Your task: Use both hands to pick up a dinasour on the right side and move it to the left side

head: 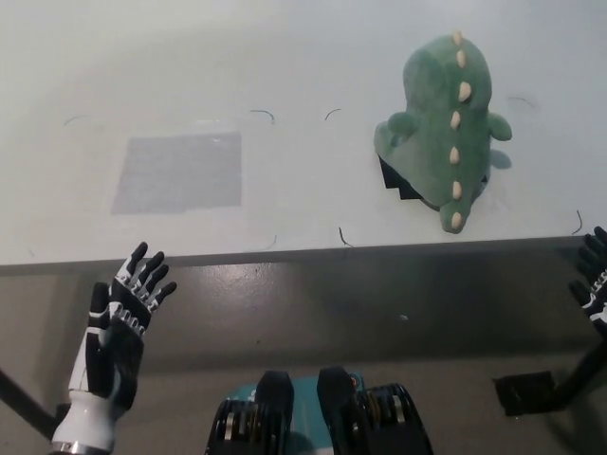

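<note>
Basically nothing is grasped yet: the dinosaur (pixel 446 128) sits on the right part of the white worktop (pixel 285 57), near the front edge, spine ridge facing up, tail toward the robot. A black patch (pixel 396 183) shows under its left side. A grey square (pixel 178 172) lies well to the left on the worktop, likely the drop zone, though that is a guess.

Risks from here:
- Both hands are in front of the worktop edge and well apart from the toy. They have to reach forward over the edge; clipping it would stall the reach.
- The toy looks soft and rounded. If the 2 hands close unevenly, it could squash, roll or squirt out sideways.
- It sits near the front edge, so a push from one side before the other arrives could knock it off the worktop.
- The right hand is mostly out of frame, so its approach is hard to check.

Fingers:
- Left hand (pixel 119 327): lower left, in front of the worktop, fingers (pixel 144 275) spread apart and pointing up, holding and touching nothing.
- Right hand (pixel 594 275): only a sliver at the right border, fingers seem spread, nothing held, touching nothing visible.
</note>
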Robot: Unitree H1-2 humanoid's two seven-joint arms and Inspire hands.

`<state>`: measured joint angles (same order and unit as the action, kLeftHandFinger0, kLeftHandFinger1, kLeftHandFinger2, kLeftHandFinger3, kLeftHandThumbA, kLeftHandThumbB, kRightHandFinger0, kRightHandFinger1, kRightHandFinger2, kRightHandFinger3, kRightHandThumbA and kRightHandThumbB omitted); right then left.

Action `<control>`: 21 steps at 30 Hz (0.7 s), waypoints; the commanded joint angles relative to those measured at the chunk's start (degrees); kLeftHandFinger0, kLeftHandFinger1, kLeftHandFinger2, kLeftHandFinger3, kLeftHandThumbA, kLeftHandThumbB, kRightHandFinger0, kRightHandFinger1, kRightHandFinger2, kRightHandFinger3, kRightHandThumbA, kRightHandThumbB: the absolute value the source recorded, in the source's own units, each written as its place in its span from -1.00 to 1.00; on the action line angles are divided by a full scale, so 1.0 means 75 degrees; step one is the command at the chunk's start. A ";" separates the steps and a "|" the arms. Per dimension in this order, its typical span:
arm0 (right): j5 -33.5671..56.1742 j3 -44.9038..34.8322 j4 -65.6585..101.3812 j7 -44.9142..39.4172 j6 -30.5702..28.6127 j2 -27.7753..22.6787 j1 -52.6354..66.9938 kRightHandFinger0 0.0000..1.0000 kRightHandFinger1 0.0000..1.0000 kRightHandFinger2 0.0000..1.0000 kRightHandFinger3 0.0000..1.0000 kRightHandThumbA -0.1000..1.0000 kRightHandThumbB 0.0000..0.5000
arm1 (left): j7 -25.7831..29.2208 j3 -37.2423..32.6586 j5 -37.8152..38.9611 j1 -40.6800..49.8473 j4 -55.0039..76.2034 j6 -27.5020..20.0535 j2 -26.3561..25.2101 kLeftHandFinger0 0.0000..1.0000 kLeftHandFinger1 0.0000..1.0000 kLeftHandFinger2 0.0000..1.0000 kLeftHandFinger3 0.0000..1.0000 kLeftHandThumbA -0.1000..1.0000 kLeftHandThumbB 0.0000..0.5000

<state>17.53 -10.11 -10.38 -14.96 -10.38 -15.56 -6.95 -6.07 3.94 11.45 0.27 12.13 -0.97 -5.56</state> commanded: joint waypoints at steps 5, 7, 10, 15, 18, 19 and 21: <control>0.0028 -0.0113 0.0475 -0.0045 -0.0360 -0.0191 -0.0315 1.00 1.00 1.00 1.00 1.00 1.00 | -0.0025 -0.0031 0.0061 -0.0735 0.0746 0.0325 -0.0205 1.00 1.00 1.00 1.00 1.00 0.44; 0.0016 -0.0117 0.0480 -0.0024 -0.0266 -0.0251 -0.0532 1.00 1.00 1.00 1.00 1.00 1.00 | 0.0024 -0.0151 -0.0234 -0.1179 0.0684 0.0514 -0.0211 1.00 1.00 1.00 1.00 1.00 0.42; 0.0184 -0.0101 0.0483 -0.0123 -0.0203 -0.0283 -0.0878 1.00 1.00 1.00 1.00 1.00 1.00 | 0.0135 -0.0263 -0.0523 -0.1724 0.0687 0.0863 -0.0155 1.00 1.00 1.00 1.00 1.00 0.45; -0.0377 -0.0121 0.0235 0.0229 -0.0291 -0.0453 -0.1629 1.00 1.00 1.00 1.00 1.00 1.00 | 0.0162 -0.0450 -0.0904 -0.3080 0.0074 0.1143 -0.0143 1.00 1.00 1.00 1.00 1.00 0.60; -0.0539 -0.0109 0.0143 0.0288 -0.0278 -0.0548 -0.1998 1.00 1.00 1.00 1.00 1.00 1.00 | 0.0131 -0.0474 -0.0890 -0.3792 -0.0352 0.1150 -0.0110 1.00 1.00 1.00 1.00 1.00 0.54; -0.0547 -0.0112 0.0135 0.0289 -0.0280 -0.0549 -0.2012 1.00 1.00 1.00 1.00 1.00 1.00 | 0.0129 -0.0474 -0.0894 -0.3822 -0.0377 0.1146 -0.0110 1.00 1.00 1.00 1.00 1.00 0.54; -0.0548 -0.0074 0.0023 0.0244 -0.0175 -0.0605 -0.2313 1.00 1.00 1.00 1.00 1.00 1.00 | 0.0202 -0.0519 -0.1022 -0.4314 -0.0785 0.1297 -0.0053 1.00 1.00 1.00 1.00 1.00 0.57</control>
<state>15.22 -10.32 -10.12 -14.25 -10.55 -18.29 -20.50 -5.94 0.42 6.11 -27.29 8.71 6.80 -6.06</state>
